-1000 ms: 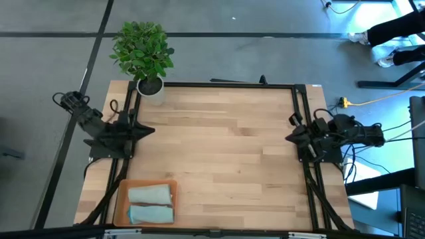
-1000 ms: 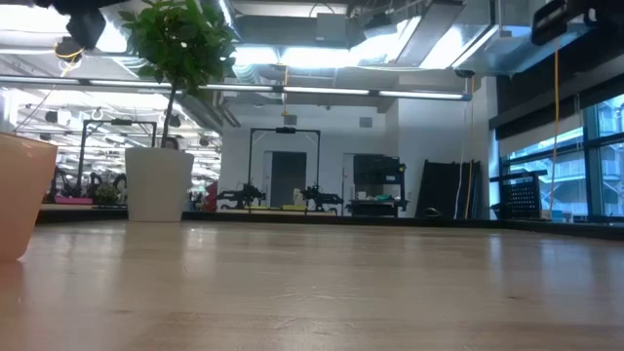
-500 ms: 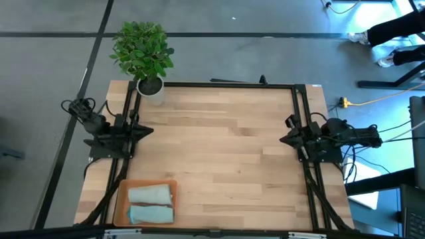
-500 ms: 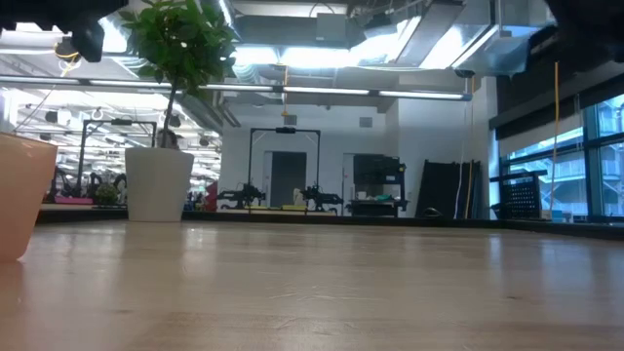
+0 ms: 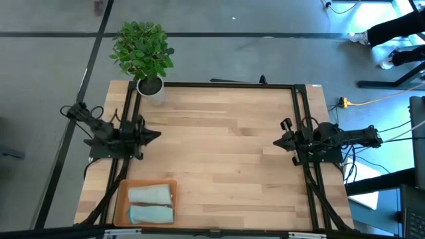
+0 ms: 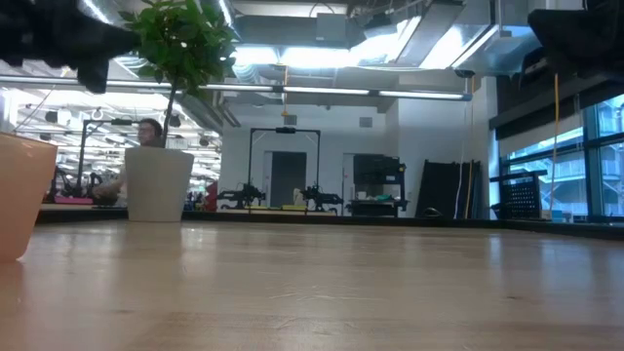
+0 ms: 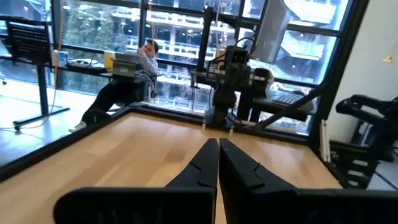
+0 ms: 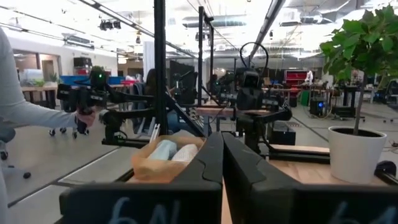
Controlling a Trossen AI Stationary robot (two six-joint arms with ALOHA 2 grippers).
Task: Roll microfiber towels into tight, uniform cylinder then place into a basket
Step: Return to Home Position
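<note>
your left gripper (image 5: 158, 135) and right gripper (image 5: 276, 142) have both swung slightly inward over the table (image 5: 219, 156), fingers pressed together, empty. both rolled towels (image 5: 150, 194) lie unmoved in the basket (image 5: 119, 202).

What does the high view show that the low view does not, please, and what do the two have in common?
Only the high view shows the two rolled towels lying side by side inside the basket, and the left gripper and right gripper at opposite table edges, pointing inward. Only the low view shows the room behind, with a person beyond the white pot. Both show the basket, the white pot with its plant, and the wooden table.
</note>
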